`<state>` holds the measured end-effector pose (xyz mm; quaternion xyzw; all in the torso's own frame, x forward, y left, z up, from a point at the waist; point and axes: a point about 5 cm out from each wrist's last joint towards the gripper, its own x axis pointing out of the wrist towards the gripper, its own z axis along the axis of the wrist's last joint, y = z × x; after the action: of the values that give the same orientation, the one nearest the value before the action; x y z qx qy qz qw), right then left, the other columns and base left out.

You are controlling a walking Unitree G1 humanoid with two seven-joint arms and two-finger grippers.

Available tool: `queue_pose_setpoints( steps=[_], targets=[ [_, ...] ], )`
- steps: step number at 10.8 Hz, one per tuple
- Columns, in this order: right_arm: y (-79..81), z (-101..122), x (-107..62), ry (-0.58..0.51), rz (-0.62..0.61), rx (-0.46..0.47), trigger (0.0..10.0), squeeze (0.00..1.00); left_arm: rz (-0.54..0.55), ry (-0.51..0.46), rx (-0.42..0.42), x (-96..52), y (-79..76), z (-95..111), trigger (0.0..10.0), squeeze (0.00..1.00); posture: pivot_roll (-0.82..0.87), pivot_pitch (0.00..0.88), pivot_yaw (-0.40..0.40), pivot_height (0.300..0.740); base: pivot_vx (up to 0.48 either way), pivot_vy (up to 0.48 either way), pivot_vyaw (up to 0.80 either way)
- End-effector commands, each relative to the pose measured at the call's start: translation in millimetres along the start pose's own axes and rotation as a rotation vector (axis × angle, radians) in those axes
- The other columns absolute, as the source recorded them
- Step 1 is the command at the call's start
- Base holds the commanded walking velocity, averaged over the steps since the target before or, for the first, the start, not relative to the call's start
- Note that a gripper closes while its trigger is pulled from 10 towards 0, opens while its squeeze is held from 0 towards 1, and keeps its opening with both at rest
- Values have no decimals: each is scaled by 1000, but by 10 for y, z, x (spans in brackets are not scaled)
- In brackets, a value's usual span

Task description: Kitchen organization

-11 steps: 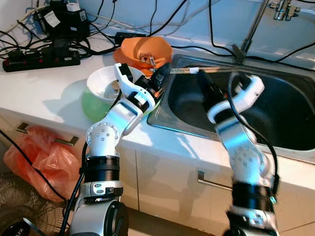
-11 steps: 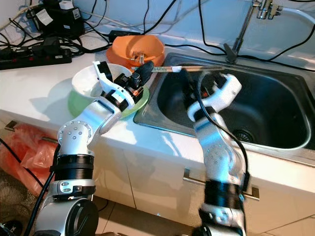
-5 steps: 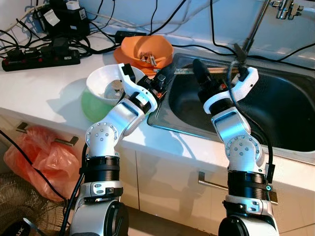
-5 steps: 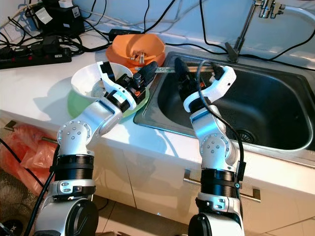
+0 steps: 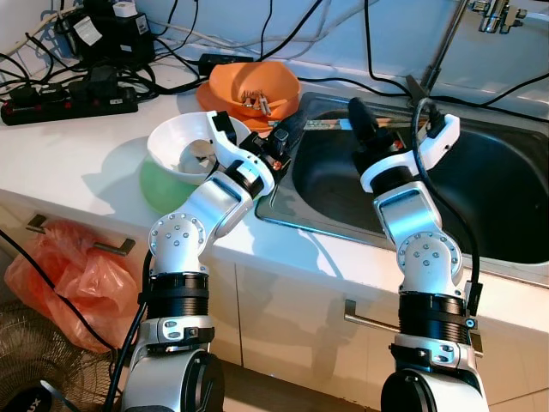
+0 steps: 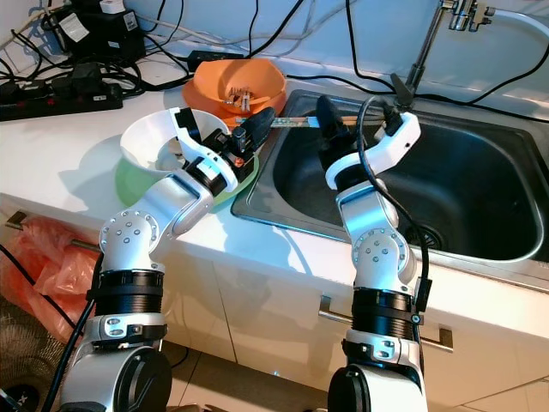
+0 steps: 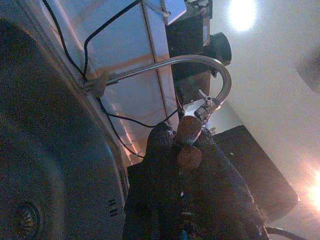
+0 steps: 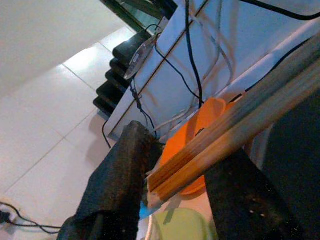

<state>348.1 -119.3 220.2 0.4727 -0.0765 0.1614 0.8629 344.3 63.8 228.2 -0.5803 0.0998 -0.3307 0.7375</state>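
Note:
A pair of wooden chopsticks (image 5: 322, 125) is held in the air over the steel sink (image 5: 506, 249) by my left gripper. My left gripper (image 5: 290, 135) reaches over the white bowl (image 5: 176, 142) to the sink's corner. In the left wrist view it (image 7: 185, 145) is shut on the brown chopstick ends. My right gripper (image 5: 358, 120) is raised over the sink's back left corner at the other part of the chopsticks. In the right wrist view the chopsticks (image 8: 235, 135) run between its fingers (image 8: 120, 190), which stand apart.
The white bowl sits in a green bowl (image 5: 159, 187). An orange bowl (image 5: 249, 86) with several small items stands behind them. A faucet (image 5: 446, 43), a power strip (image 5: 69, 99) and many cables line the back. An orange bag (image 5: 60, 266) hangs below the counter.
My right arm has turned a little at the chopsticks over the sink. My left gripper has stayed at the sink's corner.

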Motion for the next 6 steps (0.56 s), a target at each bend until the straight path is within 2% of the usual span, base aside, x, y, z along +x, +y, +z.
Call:
queue_pose_setpoints(
  steps=[1,5,6],
  targets=[
    [82,47,57,-32,17,34,0,0,-16,25,-68,91,-35,-215,9843,0,77,50,-26,740,0,0,0],
    [80,72,75,-41,8,48,0,0,15,13,-20,82,-4,-200,10000,0,76,50,-25,740,0,0,0],
    [83,71,74,-41,8,52,0,0,26,11,-14,84,12,-202,10000,494,75,49,-24,740,0,0,0]
  ],
)
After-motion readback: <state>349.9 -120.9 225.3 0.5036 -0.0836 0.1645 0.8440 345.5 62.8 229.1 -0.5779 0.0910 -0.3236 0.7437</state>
